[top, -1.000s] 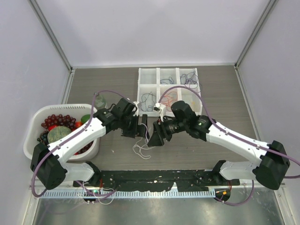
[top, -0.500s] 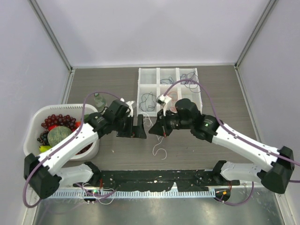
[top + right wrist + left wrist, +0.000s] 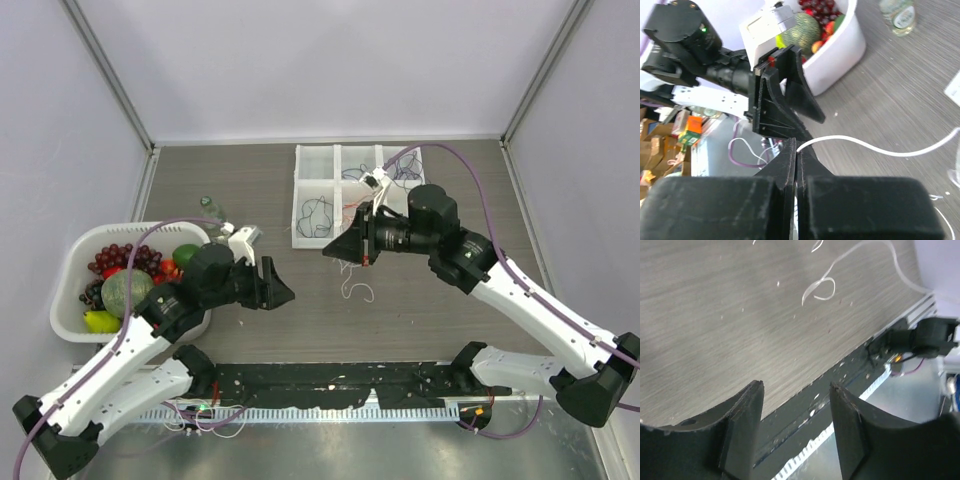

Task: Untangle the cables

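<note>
White cable [image 3: 807, 142] pinched in the right gripper [image 3: 796, 149], tail trailing down to the table [image 3: 230, 180].
Being clamped at one end between that gripper's fingers, pressed flat together with no gap showing; curving away sideways from the fingertips in the right wrist view, then dropping in loose loops onto the wood-grain surface just below the gripper, on its near side. Lying just in front of the white compartment tray [image 3: 335, 165], itself holding more cables [image 3: 318, 212], dark and red-orange, coiled in separate cells. Hovering well off to the left, beside the fruit basket [image 3: 130, 228]: left gripper [image 3: 282, 292], fingers standing apart around nothing, pointing toward the white loops without touching them, well above bare table near the front edge.
</note>
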